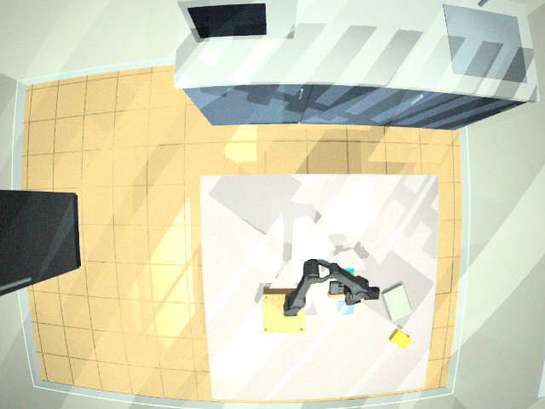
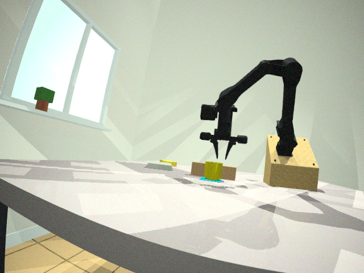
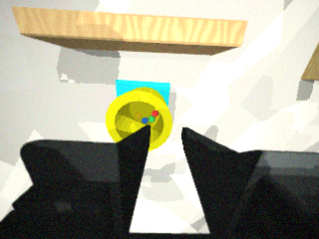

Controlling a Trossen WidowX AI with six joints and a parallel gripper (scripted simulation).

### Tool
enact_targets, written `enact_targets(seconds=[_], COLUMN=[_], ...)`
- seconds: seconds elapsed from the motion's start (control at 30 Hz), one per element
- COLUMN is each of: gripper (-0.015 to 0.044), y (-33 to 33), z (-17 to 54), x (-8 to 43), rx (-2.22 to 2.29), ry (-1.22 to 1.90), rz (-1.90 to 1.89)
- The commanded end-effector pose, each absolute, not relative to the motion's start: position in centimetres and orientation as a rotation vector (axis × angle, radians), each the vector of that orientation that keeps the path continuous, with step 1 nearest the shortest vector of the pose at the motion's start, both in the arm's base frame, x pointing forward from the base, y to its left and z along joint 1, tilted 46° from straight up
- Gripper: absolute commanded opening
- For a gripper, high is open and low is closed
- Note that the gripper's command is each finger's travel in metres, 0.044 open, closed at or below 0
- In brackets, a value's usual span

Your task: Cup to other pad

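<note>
The yellow cup [image 2: 213, 170] [image 3: 114, 120] looks light and stiff, its marbles [image 3: 152, 119] loose; I'd pinch one wall. The end effector [image 2: 221, 158] [image 3: 165, 130] stands partly spread, empty.

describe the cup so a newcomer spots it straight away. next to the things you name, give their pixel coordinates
Find the black arm [image 1: 323, 269] [image 2: 249, 85], then look just below its gripper [image 2: 221, 158] [image 3: 166, 130]. The cup [image 2: 213, 170] [image 3: 112, 122] stands upright there on a cyan pad [image 2: 202, 178] [image 3: 142, 86]. Unlike the flat yellow block [image 1: 399, 338] [image 2: 170, 164] farther off, it is round, hollow and holds small coloured marbles [image 3: 148, 119].
</note>
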State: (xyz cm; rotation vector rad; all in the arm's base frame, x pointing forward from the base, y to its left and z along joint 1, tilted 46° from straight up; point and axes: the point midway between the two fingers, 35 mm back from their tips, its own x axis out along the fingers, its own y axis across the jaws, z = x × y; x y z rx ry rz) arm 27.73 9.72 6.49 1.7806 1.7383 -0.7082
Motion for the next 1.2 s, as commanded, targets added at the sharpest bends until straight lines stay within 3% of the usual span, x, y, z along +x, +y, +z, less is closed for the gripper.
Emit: enact_targets(seconds=[0.0, 0.37, 1.17], gripper=[0.0147, 0.0435, 0.044], y=[9.4, 9.3, 5.3], z=[6.8, 6.8, 10.6], x=[27.7, 27.7, 27.7], rx=[1.784, 1.781, 1.789], ry=[1.738, 1.737, 1.735], rz=[-0.699, -0.708, -0.703])
